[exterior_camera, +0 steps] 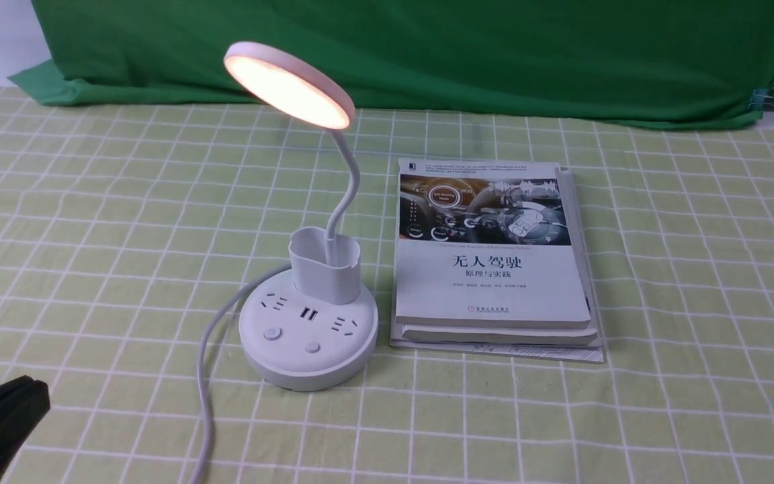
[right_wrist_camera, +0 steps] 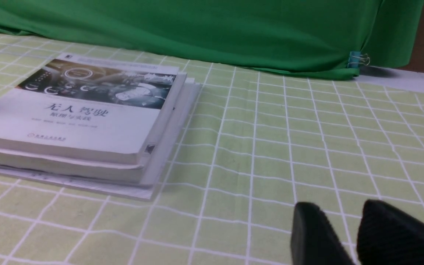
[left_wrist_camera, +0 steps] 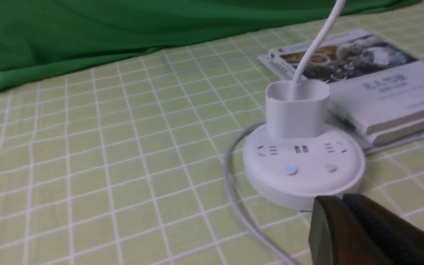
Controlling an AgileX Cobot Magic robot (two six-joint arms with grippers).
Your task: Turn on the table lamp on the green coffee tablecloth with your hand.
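Pincers first: left pincer (exterior_camera: 1, 411) sat low at the near left corner of the front view, tips aimed toward the lamp (exterior_camera: 325, 270). In the left wrist view its jaws looked pressed together, with nothing held. Right pincer (right_wrist_camera: 344, 217) hung low over the tablecloth (exterior_camera: 91, 235), jaws a narrow gap apart, empty.

Lamp stood on the tablecloth ahead and to the right of the left pincer, near it but apart. Its head was lit, warm glow, and one button (left_wrist_camera: 290, 169) on the base showed blue.

Lamp was smooth white plastic: flat round head, thin bent neck rising out of a small cup, round base with sockets and two buttons. A white cord (exterior_camera: 205, 376) trailed off the base toward the near edge. Pincer fingers (right_wrist_camera: 399, 235) were black with ribbed pads. The tablecloth was pale green, gridded with thin white lines. A stack of books (exterior_camera: 494, 269) lay just right of the base.
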